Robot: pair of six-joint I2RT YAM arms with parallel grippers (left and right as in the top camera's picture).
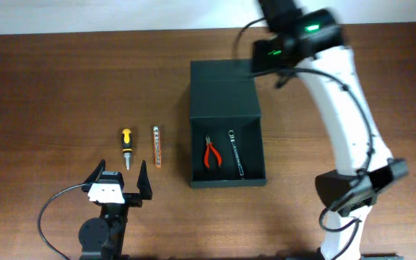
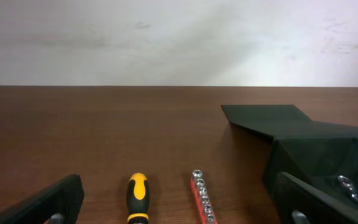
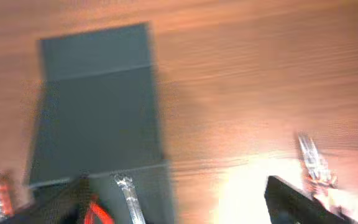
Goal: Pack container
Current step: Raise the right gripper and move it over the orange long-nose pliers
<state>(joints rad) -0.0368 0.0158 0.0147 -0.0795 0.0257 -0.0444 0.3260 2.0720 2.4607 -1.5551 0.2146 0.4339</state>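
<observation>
The container (image 1: 222, 90) is a matte black box with its flap lid folded back. Its open compartment (image 1: 255, 155) holds red-handled pliers (image 1: 211, 153) and a silver wrench (image 1: 236, 153). A yellow-and-black screwdriver (image 1: 126, 146) and a red socket rail (image 1: 157, 155) lie on the table to its left. My left gripper (image 1: 118, 180) is open and empty just in front of them, with the screwdriver (image 2: 137, 196) and rail (image 2: 202, 196) beyond and below its fingers (image 2: 169, 214). My right gripper (image 3: 176, 202) is open and empty, high above the table just right of the container; this view is blurred.
The brown wooden table (image 1: 56, 87) carries everything. My white right arm (image 1: 349, 123) reaches from the front right up and over the table beside the container. The container (image 2: 316, 149) stands at the right in the left wrist view.
</observation>
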